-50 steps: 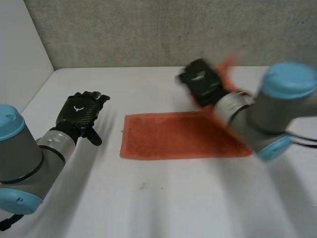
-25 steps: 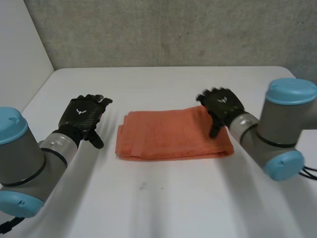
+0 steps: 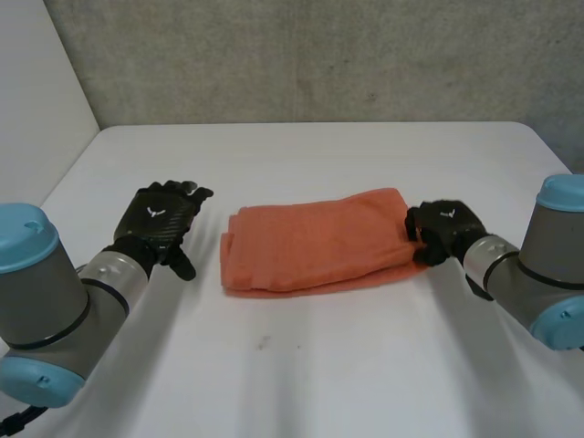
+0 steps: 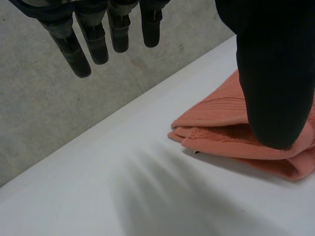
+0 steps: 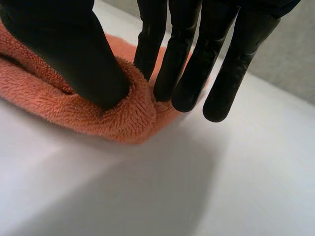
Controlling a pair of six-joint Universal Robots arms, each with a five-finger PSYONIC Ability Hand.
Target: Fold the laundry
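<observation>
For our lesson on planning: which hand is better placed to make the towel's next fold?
Right. The right hand pinches the towel at its end; the left hand hovers open beside the other end, not touching.

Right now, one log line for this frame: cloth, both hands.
task: fold laundry | towel: orange, folded, on table | left hand: open, apart from towel's left end | right hand: pinching towel's right end

- Towel: salmon-orange, plain, with a band of fine ribs near one edge.
- Surface: white, unpatterned.
- Left hand, right hand: black, each with a small pale mark on its back.
- Left arm, right arm: grey, light-blue caps.
- Wall: grey, speckled.
</observation>
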